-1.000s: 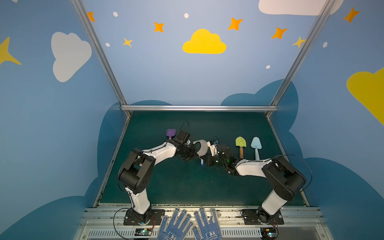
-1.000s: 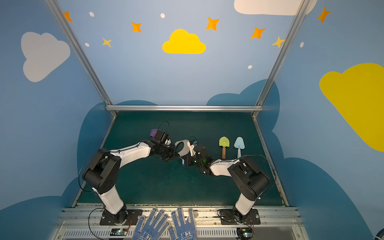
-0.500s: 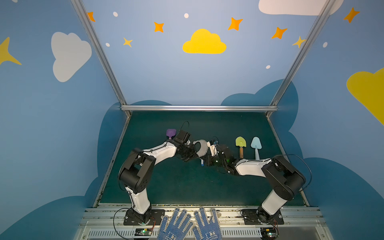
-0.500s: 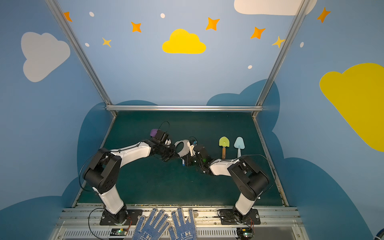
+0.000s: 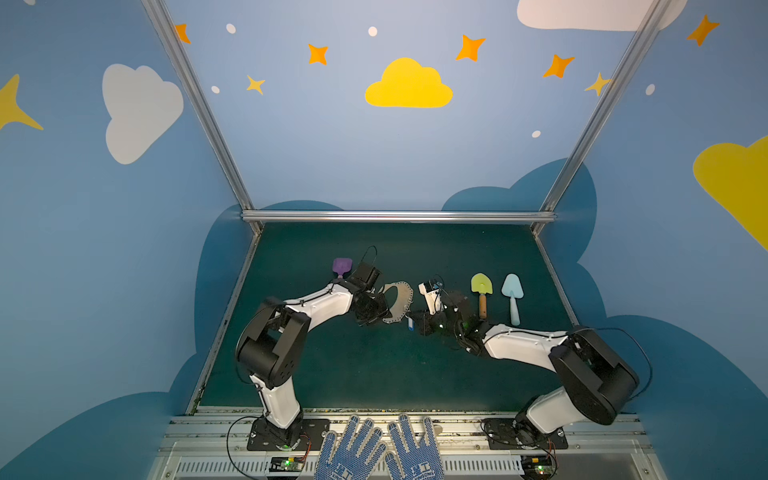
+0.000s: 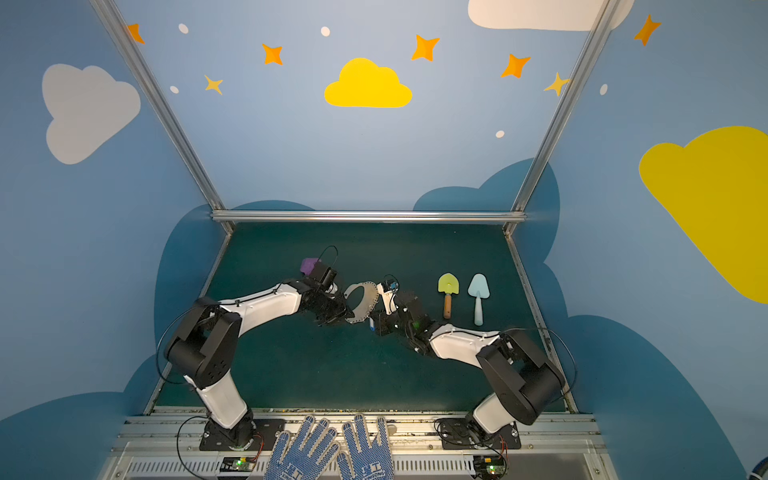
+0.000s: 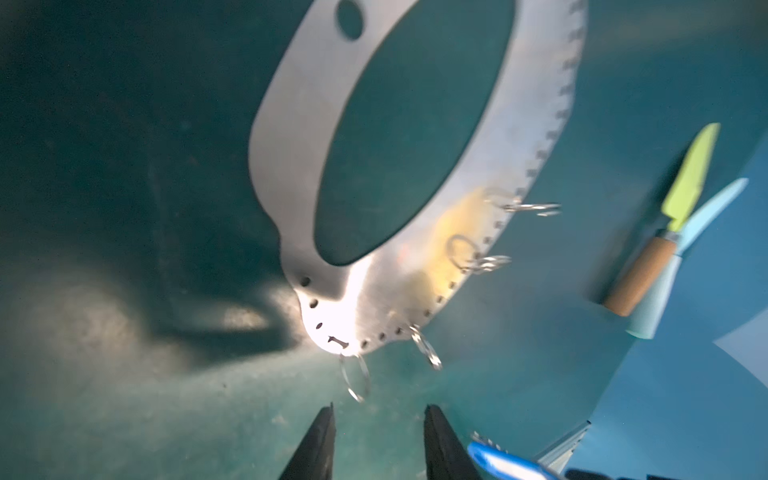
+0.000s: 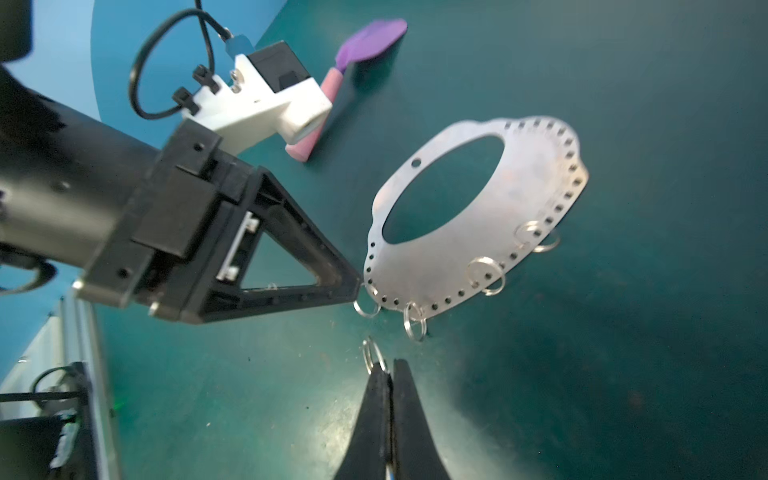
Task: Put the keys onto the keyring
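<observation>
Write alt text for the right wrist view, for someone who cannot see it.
The right gripper, shut, pinches a small wire ring just short of the grey oval keyring, seen against the green table. The left gripper has its tip at the keyring's edge; a purple toy shovel lies beyond it.

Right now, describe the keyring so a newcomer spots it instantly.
On the green mat, look near its middle, just ahead of the left gripper. The keyring is the flat oval band with a large central opening. Unlike the purple shovel and green shovel on either side, it is bare grey metal, edged with small holes and wire rings.
</observation>
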{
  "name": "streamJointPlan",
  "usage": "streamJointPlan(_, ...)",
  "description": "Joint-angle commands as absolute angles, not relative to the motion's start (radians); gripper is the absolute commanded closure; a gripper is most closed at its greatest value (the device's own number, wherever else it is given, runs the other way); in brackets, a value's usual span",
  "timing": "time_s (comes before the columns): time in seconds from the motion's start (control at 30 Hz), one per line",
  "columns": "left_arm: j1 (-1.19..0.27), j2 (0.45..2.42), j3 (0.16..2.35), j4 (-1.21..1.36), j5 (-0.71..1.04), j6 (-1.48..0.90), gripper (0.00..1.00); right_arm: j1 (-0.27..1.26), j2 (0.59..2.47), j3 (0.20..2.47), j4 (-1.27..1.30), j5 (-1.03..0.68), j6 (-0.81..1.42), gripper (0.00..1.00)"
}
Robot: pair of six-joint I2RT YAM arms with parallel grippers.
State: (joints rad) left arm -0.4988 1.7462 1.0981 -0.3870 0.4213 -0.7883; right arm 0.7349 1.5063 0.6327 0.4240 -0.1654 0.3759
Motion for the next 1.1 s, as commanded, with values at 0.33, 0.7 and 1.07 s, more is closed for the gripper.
streamJointPlan(0.33, -0.483, 1.650, 1.087, -0.139, 0.745, -0.970, 0.48, 0.753, 1.371, 0.556, 0.553, 0.041, 0.072, 1.00)
streamJointPlan(0.7, -0.527, 1.708, 1.072, 0.095, 0.847, -1.165, 0.45, 0.778, 1.345, 0.516, 0.641, 0.071, 0.046, 1.00)
streamJointPlan(1.07, -0.537, 1.716, 1.080, 0.083, 0.830, -1.174, 0.60, 0.819, 1.339, 0.491, 0.703, 0.115, 0.005, 1.00)
